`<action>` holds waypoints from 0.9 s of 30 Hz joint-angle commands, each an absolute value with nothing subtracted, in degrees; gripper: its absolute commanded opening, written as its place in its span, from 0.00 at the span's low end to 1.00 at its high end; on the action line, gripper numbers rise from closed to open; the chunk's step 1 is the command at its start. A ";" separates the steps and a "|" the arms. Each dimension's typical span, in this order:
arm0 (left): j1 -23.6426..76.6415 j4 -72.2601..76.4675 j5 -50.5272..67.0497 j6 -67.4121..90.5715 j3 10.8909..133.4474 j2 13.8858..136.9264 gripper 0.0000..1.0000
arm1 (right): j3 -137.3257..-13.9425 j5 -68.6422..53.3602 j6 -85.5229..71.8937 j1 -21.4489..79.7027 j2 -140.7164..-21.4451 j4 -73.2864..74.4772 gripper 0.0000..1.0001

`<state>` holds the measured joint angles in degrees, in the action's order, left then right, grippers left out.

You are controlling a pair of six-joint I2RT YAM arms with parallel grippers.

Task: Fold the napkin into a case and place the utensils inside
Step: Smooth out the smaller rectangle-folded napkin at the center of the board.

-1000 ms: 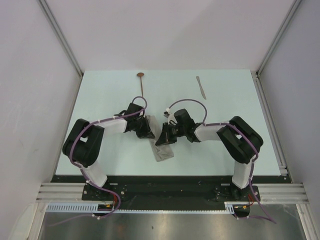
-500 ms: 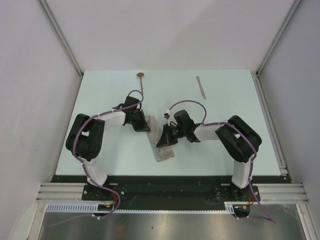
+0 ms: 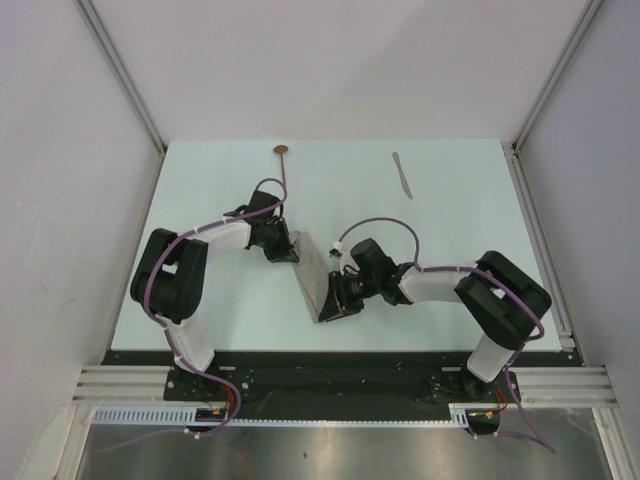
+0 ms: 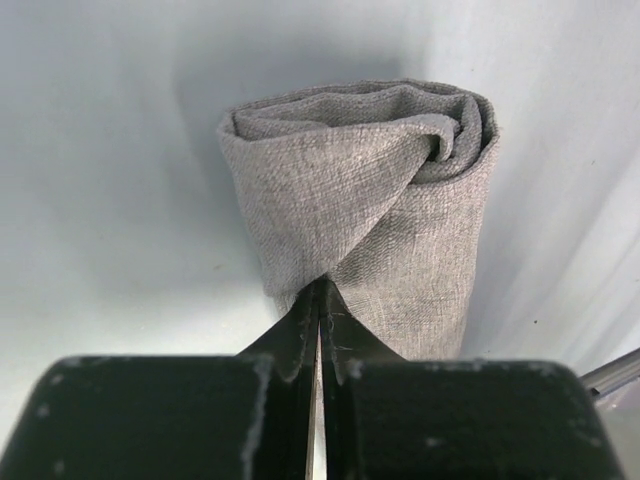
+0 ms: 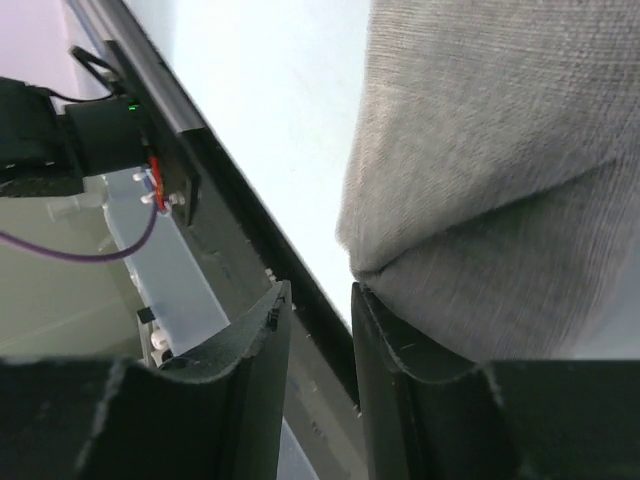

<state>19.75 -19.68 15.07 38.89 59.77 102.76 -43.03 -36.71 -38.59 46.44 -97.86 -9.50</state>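
Seen from above, your folded napkin [image 3: 314,270] lies as a narrow grey strip near the middle of the pale tabletop [image 3: 200,200]. It runs on a slant, from a far end on the left to a near end on the right.

Your left gripper [image 3: 287,248] sits at the far end of the strip. In the left wrist view its fingers [image 4: 300,335] are pressed together, and a fold of the napkin [image 4: 370,200] is pinched at their tips. From there the cloth stretches away and ends in a loose, rolled-looking curl of layers.

Your right gripper [image 3: 336,296] is at the near end of the strip. In the right wrist view it [image 5: 320,300] is released. Its two dark fingers [image 5: 400,350] stand apart with nothing between them. A corner of the napkin [image 5: 500,150] lies just at the tip of the right-hand finger, and you cannot tell whether it touches.

The spoon [image 3: 285,170] rests at the far edge of the tabletop, bowl farthest away, just beyond the left gripper. The knife [image 3: 402,173] lies well to its right, also near the far edge. Both utensils are apart from the napkin.
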 commanded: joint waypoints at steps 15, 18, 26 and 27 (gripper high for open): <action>20.30 -23.64 13.71 37.27 63.28 95.27 0.01 | -54.77 -36.13 -36.30 43.06 -102.91 -10.71 0.33; 20.21 -23.29 13.10 37.18 63.54 95.10 0.01 | -51.78 -35.77 -36.83 43.68 -105.90 -14.66 0.32; 19.78 -29.07 4.94 32.97 71.53 96.58 0.08 | -54.31 -36.13 -35.25 44.47 -108.28 -13.12 0.29; 19.78 -29.79 4.23 32.44 72.41 97.98 0.09 | -55.27 -35.25 -34.64 44.39 -107.67 -12.05 0.29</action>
